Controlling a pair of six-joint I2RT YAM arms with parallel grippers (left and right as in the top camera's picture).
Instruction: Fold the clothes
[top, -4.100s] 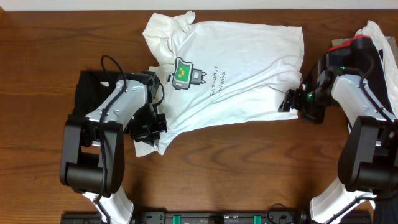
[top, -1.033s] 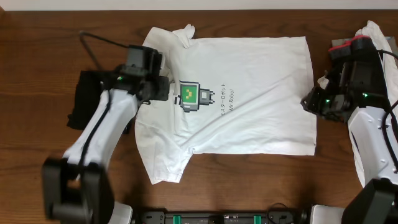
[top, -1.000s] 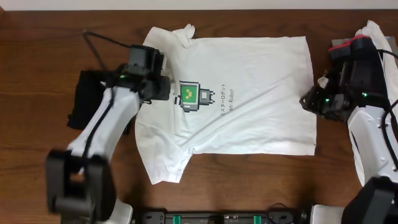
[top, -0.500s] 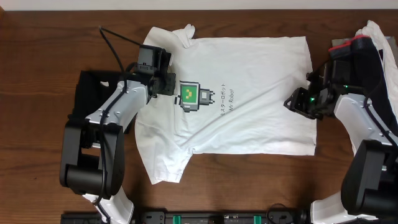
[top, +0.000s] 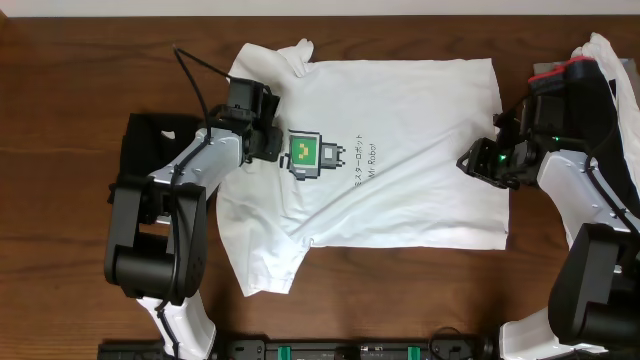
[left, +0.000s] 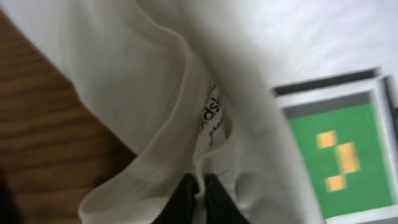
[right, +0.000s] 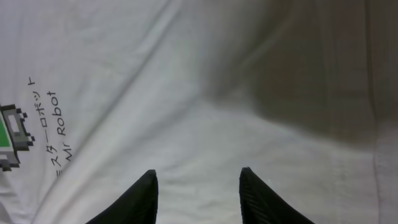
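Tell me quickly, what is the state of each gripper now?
Left gripper: closed, pinching the white fabric T-shirt with green robot print at its collar.
Right gripper: open, holding nothing.
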